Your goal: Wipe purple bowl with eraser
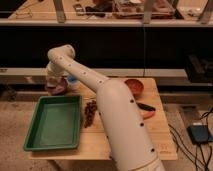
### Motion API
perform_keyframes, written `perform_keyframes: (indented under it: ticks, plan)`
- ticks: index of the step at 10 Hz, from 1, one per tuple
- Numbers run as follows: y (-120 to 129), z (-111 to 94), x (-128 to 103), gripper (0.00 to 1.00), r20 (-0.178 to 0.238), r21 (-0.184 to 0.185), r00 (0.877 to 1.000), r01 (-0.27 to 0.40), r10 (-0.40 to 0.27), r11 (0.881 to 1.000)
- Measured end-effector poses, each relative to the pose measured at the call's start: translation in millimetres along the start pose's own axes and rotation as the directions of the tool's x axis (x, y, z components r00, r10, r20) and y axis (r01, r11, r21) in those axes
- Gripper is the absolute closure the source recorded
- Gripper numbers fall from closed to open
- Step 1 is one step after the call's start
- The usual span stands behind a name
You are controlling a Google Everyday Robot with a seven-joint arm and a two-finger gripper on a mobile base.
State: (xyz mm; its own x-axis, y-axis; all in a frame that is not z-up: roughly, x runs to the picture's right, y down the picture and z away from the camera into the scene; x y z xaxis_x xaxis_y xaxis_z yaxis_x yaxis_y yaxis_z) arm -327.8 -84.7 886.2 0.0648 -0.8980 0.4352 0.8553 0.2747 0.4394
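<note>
Down at the back left corner of the table (165,145), the gripper (54,80) sits low over the purple bowl (60,90), its fingers closed. The wrist covers most of it, so it is unclear whether anything is pinched between them, and the eraser cannot be made out. The bowl stands just beyond the far edge of the green tray (30,145), with a pale blue cup (73,82) just beside it on the right. The white arm (115,115) rises from the near right of the table, runs diagonally to the back left, then bends down to the bowl. A dark red cluster (90,112) lies on the wood between the tray and the arm. An orange-red bowl (134,86) stands near the back right, well apart from the purple one.
</note>
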Motion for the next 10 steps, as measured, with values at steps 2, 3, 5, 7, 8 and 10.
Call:
perform_keyframes:
  ticks: [2,3,5,7,8,10]
  plan:
    - [-1.5,1.2,-0.7,1.0,0.002,-0.001,1.0,0.001,-0.001,1.0]
    - [0.8,2.7,-0.5,1.0,0.005,-0.015,1.0,-0.004,0.004,1.0]
    - [8.2,12.7,-5.0,1.0,0.001,-0.064,1.0,-0.009,0.009,0.998]
    - [13.5,19.3,-10.9,1.0,-0.008,-0.142,1.0,0.001,-0.002,0.99]
    - [12.0,21.7,-15.5,1.0,-0.014,-0.147,1.0,0.013,-0.015,0.989]
    - [14.3,23.8,-15.9,1.0,-0.036,-0.14,0.999,0.034,-0.039,0.99]
